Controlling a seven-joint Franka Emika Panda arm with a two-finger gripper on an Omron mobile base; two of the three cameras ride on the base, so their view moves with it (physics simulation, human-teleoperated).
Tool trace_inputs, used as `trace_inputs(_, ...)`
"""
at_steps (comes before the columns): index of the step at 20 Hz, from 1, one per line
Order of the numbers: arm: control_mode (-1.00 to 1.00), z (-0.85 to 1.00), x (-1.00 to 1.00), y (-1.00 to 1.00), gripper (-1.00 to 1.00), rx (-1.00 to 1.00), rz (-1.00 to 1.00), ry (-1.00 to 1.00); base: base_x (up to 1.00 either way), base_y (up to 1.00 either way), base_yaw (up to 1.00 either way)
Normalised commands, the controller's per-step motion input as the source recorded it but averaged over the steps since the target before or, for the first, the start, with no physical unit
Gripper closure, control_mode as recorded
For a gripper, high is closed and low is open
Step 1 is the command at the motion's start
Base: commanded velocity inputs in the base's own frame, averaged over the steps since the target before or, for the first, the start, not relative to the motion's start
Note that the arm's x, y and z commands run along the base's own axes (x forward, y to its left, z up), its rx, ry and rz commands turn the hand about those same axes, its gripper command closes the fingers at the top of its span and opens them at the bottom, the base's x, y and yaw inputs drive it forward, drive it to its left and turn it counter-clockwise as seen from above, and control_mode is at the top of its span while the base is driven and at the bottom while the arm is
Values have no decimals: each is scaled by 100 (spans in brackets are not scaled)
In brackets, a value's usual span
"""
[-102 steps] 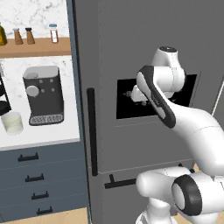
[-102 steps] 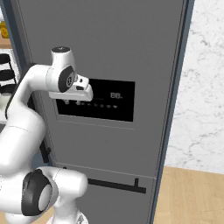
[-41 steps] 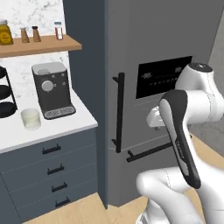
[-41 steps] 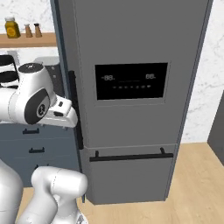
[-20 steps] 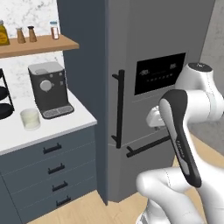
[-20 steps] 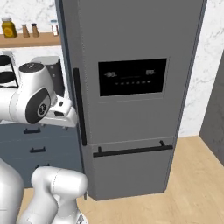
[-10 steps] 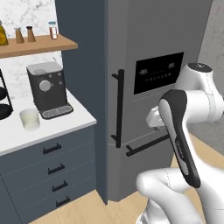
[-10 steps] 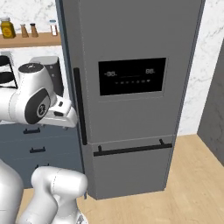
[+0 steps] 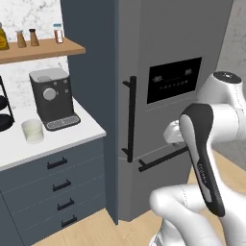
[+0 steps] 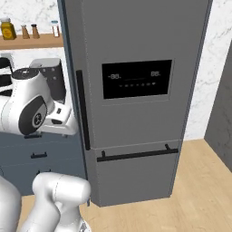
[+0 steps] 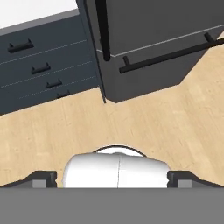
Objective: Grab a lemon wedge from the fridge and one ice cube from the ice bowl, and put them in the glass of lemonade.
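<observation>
The fridge (image 9: 158,43) is a tall dark grey cabinet with its door shut. Its black vertical bar handle (image 9: 130,117) and black display panel (image 10: 137,79) face me. The lemon wedge is hidden behind the shut door. The glass of lemonade (image 9: 32,130) stands on the white counter left of the coffee machine. The ice bowl is out of view. My gripper (image 11: 113,178) is open and holds nothing. It points down at the wooden floor in front of the fridge's lower left corner (image 11: 109,94). My folded arm sits low, just left of the handle (image 10: 82,108) in the right base view.
A coffee machine (image 9: 50,98) stands on the counter above dark blue drawers (image 9: 57,187). A wooden shelf (image 9: 43,49) carries small bottles. A horizontal black bar (image 10: 136,155) crosses the fridge's lower drawer. A dark wall (image 10: 219,104) stands to the fridge's right, with bare wooden floor (image 11: 144,127) in front.
Over five seconds the whole picture shifted as the base drove. My arm drew back from the display panel and folded low beside the handle. In the last second almost nothing moved.
</observation>
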Motion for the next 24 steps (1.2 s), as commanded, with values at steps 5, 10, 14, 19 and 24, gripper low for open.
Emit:
trace_inputs(5, -100, 17, -47, 0, -100, -1, 3, -13, 0, 0, 0)
trace_inputs(10, -100, 39, -25, 0, -100, -8, 16, -29, 0, 0, 0)
trace_inputs(14, -100, 19, 45, -9, -100, -1, 39, -20, 0, 0, 0)
trace_inputs(19, -100, -15, 100, -13, -100, 2, 25, -1, 0, 0, 0)
trace_inputs(24, -100, -9, 100, 54, -100, 0, -3, -2, 0, 0, 0)
